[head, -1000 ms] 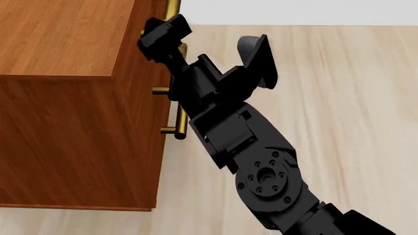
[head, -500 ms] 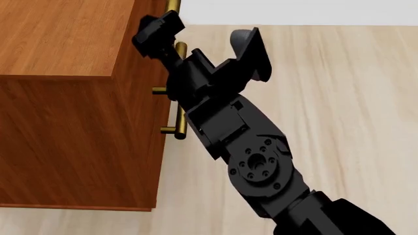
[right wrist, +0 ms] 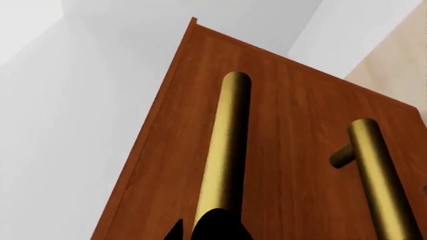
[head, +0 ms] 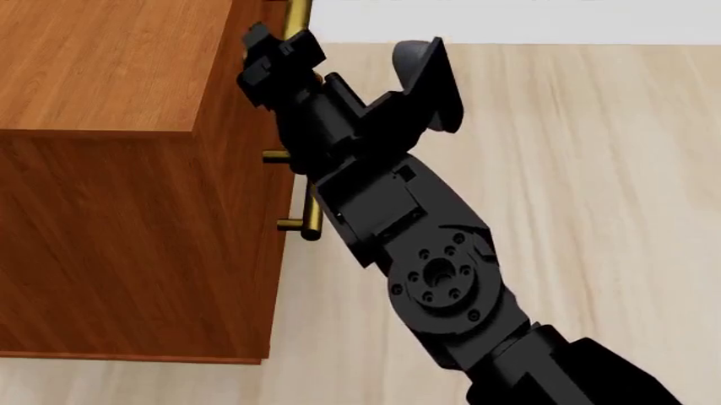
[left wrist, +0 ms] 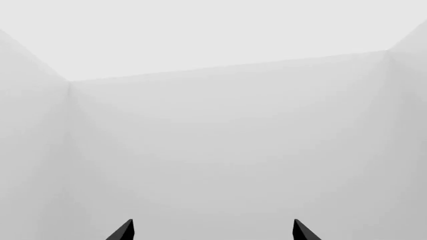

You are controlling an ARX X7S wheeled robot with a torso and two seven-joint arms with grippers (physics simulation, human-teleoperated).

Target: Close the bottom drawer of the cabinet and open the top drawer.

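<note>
I have the right gripper (head: 276, 51) up against the cabinet (head: 113, 169) front at the top drawer's handle (right wrist: 223, 150), since that drawer must be pulled open. From the wrist the brass bar runs straight into the gripper; whether it is clenched on it I cannot tell. A lower handle (head: 306, 207) juts from the front below. The bottom drawer is visible to me. The left gripper (left wrist: 212, 231) is released, pointing at blank white walls. The cabinet stands on a pale plank floor (head: 586, 169).
</note>
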